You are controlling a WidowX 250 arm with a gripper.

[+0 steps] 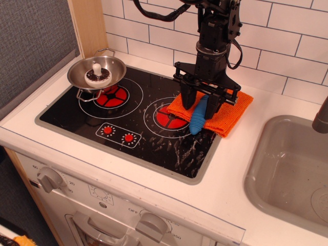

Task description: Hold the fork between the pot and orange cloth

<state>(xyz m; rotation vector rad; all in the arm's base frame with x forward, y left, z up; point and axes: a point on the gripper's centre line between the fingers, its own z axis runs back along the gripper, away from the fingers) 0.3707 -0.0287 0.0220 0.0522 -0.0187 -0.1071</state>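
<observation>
The fork lies on the orange cloth at the right burner, its blue ribbed handle pointing toward the front and overhanging the cloth's edge. Its silver head is hidden behind the gripper. My gripper points straight down over the handle's upper part. Its two black fingers are partly closed around the handle, the left one still short of it, and the fork still rests on the cloth. The steel pot stands at the back left on the left burner, well apart from the gripper, with a small white and dark toy inside it.
The black stovetop has two red burner rings and small red dials. A grey sink lies to the right with a dark faucet at the edge. A white tiled wall stands behind, and a wooden panel at the back left.
</observation>
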